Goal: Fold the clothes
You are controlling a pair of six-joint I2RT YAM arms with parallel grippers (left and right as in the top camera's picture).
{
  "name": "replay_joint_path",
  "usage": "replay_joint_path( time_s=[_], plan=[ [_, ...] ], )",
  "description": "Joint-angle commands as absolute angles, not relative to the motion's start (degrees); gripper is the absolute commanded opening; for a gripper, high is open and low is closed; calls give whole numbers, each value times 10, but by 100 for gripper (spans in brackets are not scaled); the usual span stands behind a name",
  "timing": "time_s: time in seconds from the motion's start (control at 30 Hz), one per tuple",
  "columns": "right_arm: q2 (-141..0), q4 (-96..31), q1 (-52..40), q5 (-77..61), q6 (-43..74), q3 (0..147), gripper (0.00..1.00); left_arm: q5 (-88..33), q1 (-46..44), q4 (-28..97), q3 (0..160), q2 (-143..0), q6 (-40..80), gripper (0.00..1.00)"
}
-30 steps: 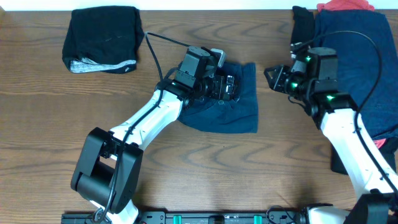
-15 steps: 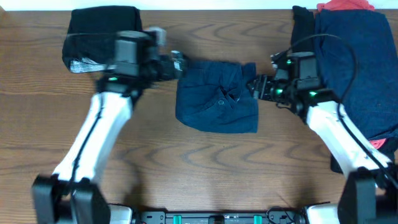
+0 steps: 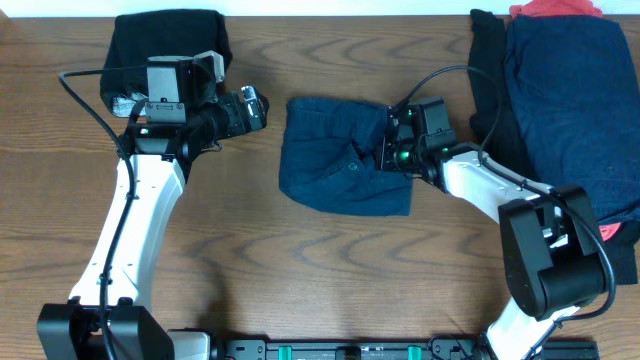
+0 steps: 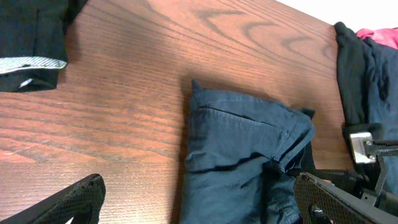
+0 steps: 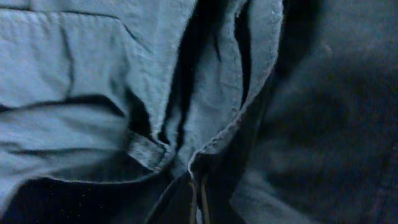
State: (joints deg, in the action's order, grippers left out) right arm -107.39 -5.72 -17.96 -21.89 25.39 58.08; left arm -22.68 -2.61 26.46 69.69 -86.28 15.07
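Note:
The plain navy blue garment (image 3: 340, 160) lies bunched and roughly folded in the middle of the table; it also shows in the left wrist view (image 4: 242, 149). My left gripper (image 3: 250, 105) is open and empty, to the left of the garment, with its fingers spread wide in its own view (image 4: 199, 211). My right gripper (image 3: 390, 142) is at the garment's right edge. Its view is filled with navy fabric (image 5: 93, 93), and its jaws (image 5: 196, 199) look closed on a hem.
A folded black garment (image 3: 165, 55) with a grey band lies at the back left. A pile of navy clothes (image 3: 570, 100) lies at the right, with a red one (image 3: 555, 10) behind it and a black one (image 3: 487, 60) beside it.
My left arm swung back to the left. My right gripper moved left onto the garment's right edge. The garment stayed in about the same place.

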Motion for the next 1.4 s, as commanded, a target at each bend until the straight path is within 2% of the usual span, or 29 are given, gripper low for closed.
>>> replay_joint_path(
  time_s=[0.0,0.1,0.2,0.33,0.53,0.7,0.73,0.83,0.9,1.07,1.2,1.37],
  plan=[
    [-1067,-57,-183,-216,259,582,1,-215,-25,266,706,-865,140,98],
    [-1025,-82,-171,-197,259,583,1,-213,-25,266,706,-865,135,98],
    [-977,-154,-166,-89,259,584,1,-213,-25,266,706,-865,131,98],
    [-993,-206,-166,20,261,583,1,-197,-25,266,706,-865,131,98],
    [-1065,-212,-164,39,293,583,1,-187,-25,278,706,-865,125,98],
    [-1062,-212,-162,45,286,585,1,-187,-26,283,706,-865,121,98],
    [-1057,-216,-161,42,284,588,5,-188,-29,283,706,-865,120,98],
    [-1040,-234,-155,1,257,605,53,-187,-47,283,706,-865,92,98],
    [-1023,-255,-150,-23,256,622,66,-187,-61,282,706,-865,76,98],
    [-964,-304,-138,-60,239,673,79,-188,-108,285,706,-865,55,98],
    [-912,-325,-121,-58,225,691,82,-188,-154,293,702,-865,53,98],
    [-875,-328,-74,-58,220,691,80,-188,-209,289,689,-890,54,98]
  ],
)
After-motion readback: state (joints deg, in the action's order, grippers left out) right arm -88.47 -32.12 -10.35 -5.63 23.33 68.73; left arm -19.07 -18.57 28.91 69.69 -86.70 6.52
